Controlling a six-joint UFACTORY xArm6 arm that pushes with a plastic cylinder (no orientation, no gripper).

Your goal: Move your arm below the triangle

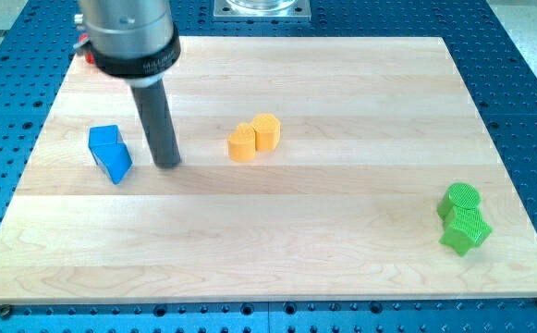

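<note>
blue triangle [116,163] near tabletop [342,268] left edge, touching blue cube [104,139] | my tip [167,165] just right of it, not yet below | no pincer, rod grips nothing | orange pair [254,137] mid-tabletop, green pair [463,218] near right edge

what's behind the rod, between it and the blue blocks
Only bare wooden board shows between my tip and the two touching blue blocks to its left. The rod covers a narrow strip of board.
</note>
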